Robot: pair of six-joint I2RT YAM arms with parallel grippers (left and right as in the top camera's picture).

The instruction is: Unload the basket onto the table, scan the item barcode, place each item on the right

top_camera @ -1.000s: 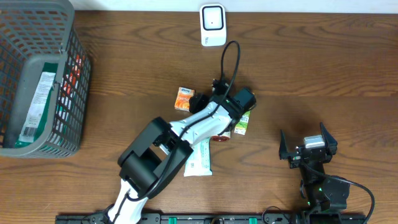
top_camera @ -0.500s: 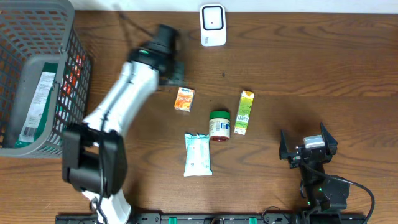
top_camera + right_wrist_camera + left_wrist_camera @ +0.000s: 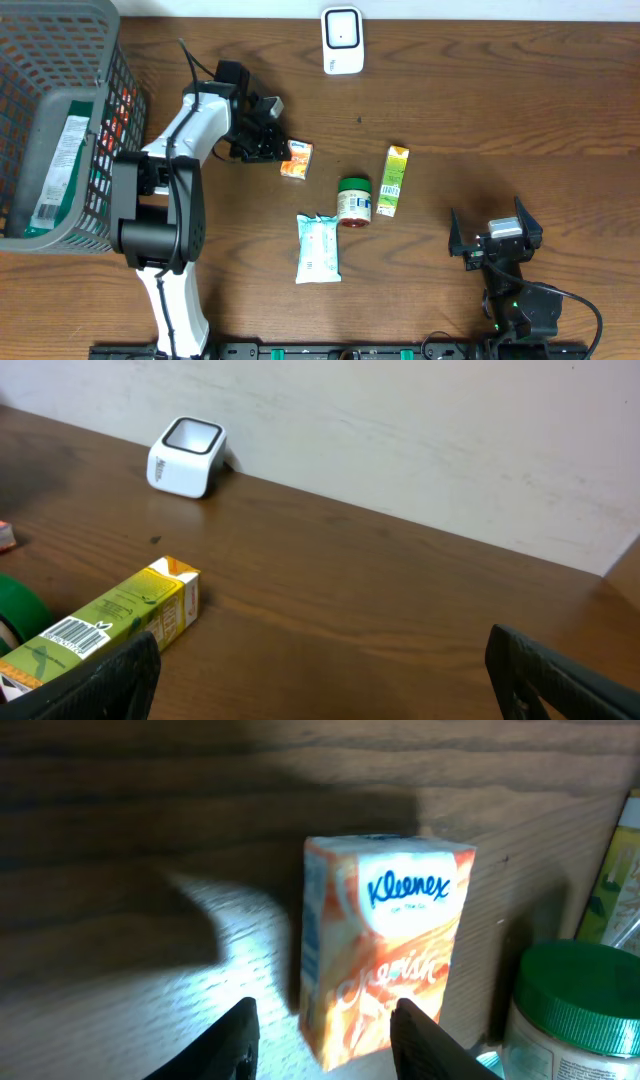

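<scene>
Now my left gripper (image 3: pixel 325 1025), low centre, spreads its fingers (image 3: pixel 232 1042) facing the Kleenex pack (image 3: pixel 385 945), squared up to pinch it; my right gripper (image 3: pixel 320 680) rests splayed wide.

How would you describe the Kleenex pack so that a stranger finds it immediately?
Start from the grey basket on the far left and move right, past the left claw. The Kleenex pack lies just beyond it. Unlike the green-lidded jar and green carton, it is small and orange.

Left arm (image 3: pixel 195 118) stretched forward, left fingers (image 3: pixel 238 1038) partly apart. Right arm (image 3: pixel 520 300) folded back, right fingers (image 3: pixel 118 672) spread wide.
</scene>
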